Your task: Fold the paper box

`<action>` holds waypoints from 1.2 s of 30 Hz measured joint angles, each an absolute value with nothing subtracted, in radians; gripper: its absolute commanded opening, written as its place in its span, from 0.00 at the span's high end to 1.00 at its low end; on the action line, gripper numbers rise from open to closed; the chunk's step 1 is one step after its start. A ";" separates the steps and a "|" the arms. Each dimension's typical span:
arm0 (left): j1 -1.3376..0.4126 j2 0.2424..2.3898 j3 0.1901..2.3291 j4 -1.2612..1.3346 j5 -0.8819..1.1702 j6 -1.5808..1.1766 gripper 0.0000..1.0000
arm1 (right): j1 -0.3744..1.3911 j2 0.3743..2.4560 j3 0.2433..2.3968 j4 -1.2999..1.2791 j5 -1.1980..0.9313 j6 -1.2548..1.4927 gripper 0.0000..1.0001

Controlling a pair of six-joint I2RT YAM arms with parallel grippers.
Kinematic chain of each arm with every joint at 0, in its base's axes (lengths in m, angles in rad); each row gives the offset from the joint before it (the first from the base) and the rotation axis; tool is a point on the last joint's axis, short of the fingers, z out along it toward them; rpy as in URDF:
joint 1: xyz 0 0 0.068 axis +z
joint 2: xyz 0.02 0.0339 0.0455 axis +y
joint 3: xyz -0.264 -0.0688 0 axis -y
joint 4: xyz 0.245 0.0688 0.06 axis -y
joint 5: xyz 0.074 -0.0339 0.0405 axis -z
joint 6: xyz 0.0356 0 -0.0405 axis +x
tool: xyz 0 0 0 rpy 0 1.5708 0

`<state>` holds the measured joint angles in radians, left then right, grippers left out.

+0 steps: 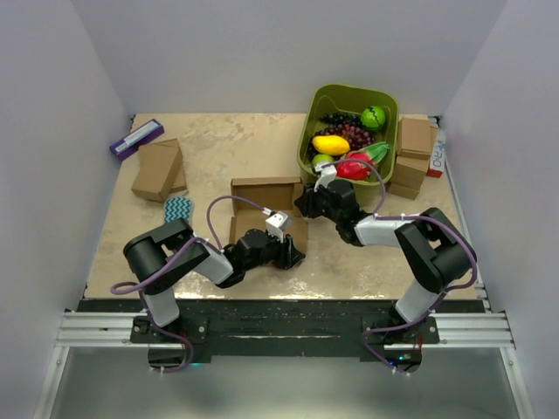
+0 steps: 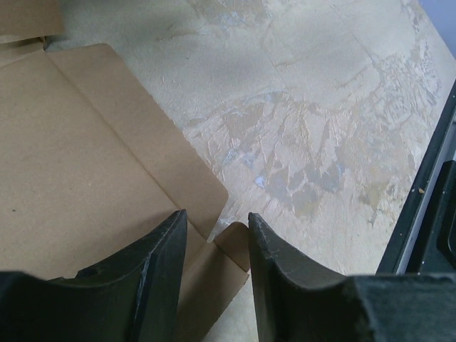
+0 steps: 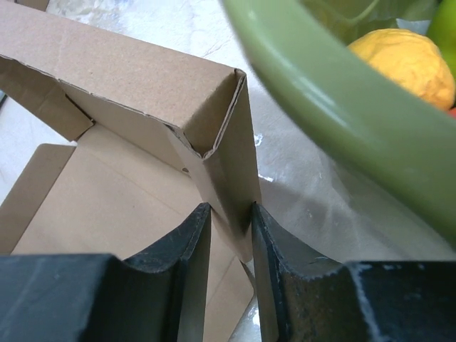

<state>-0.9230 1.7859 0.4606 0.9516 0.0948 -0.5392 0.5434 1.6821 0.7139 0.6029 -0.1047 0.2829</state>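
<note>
1. The left jaws sit low at the near right corner of the paper box (image 1: 262,199). They are about half open, with a small flap (image 2: 231,246) lying between them. I cannot tell if they pinch it.
2. The paper box is in the middle of the worktop (image 1: 227,144), just near and left of the green bin (image 1: 307,144).
3. Its far wall (image 3: 135,71) already stands up. The big near panel (image 2: 85,178) lies flat on the worktop.
4. The right jaws are part open around the box's right wall (image 3: 231,192), close to the far right corner. That wall stands up between them.
5. I think the job is part done: two walls are up. The near side, the small flaps and the closing of the box are left to do.
</note>
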 measured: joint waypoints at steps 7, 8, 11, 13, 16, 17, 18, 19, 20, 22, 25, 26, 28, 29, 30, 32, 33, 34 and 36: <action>-0.923 1.788 0.463 0.952 0.097 -0.539 0.57 | 0.544 1.690 0.695 0.660 -0.084 0.327 0.67; -0.923 1.788 0.463 0.952 0.098 -0.539 0.57 | 0.544 1.695 0.695 0.669 -0.078 0.332 0.67; -0.922 1.790 0.463 0.953 0.098 -0.539 0.57 | 0.544 1.713 0.695 0.701 -0.064 0.345 0.69; -0.922 1.791 0.464 0.953 0.098 -0.538 0.57 | 0.544 1.720 0.695 0.715 -0.057 0.352 0.70; -0.920 1.793 0.466 0.953 0.098 -0.538 0.57 | 0.547 1.731 0.695 0.736 -0.044 0.359 0.74; -0.919 1.794 0.466 0.953 0.098 -0.538 0.57 | 0.549 1.735 0.695 0.743 -0.039 0.361 0.77; -0.918 1.794 0.467 0.953 0.098 -0.538 0.57 | 0.549 1.739 0.695 0.749 -0.036 0.363 0.81; -0.918 1.795 0.467 0.953 0.098 -0.538 0.57 | 0.549 1.744 0.696 0.758 -0.030 0.366 0.83; -0.918 1.795 0.467 0.954 0.098 -0.538 0.57 | 0.549 1.749 0.696 0.765 -0.020 0.370 0.84; -0.917 1.796 0.468 0.955 0.098 -0.538 0.57 | 0.550 1.755 0.698 0.772 -0.003 0.376 0.88; -0.916 1.798 0.471 0.956 0.097 -0.537 0.58 | 0.562 1.764 0.706 0.768 0.045 0.381 0.90; -0.916 1.799 0.473 0.955 0.097 -0.537 0.58 | 0.567 1.766 0.709 0.767 0.060 0.383 0.91; -0.916 1.801 0.475 0.956 0.097 -0.535 0.58 | 0.576 1.770 0.718 0.759 0.087 0.385 0.91; -0.916 1.801 0.476 0.955 0.097 -0.535 0.58 | 0.579 1.772 0.720 0.758 0.097 0.385 0.91; -0.916 1.802 0.477 0.956 0.097 -0.534 0.58 | 0.584 1.774 0.723 0.757 0.115 0.387 0.90; -0.916 1.804 0.480 0.955 0.097 -0.534 0.58 | 0.596 1.776 0.728 0.751 0.146 0.387 0.90; -0.916 1.805 0.481 0.955 0.097 -0.533 0.58 | 0.603 1.776 0.735 0.741 0.163 0.385 0.90; -0.916 1.807 0.482 0.956 0.097 -0.532 0.58 | 0.609 1.778 0.742 0.731 0.179 0.385 0.91; -0.916 1.810 0.486 0.955 0.097 -0.531 0.58 | 0.623 1.784 0.764 0.702 0.219 0.385 0.94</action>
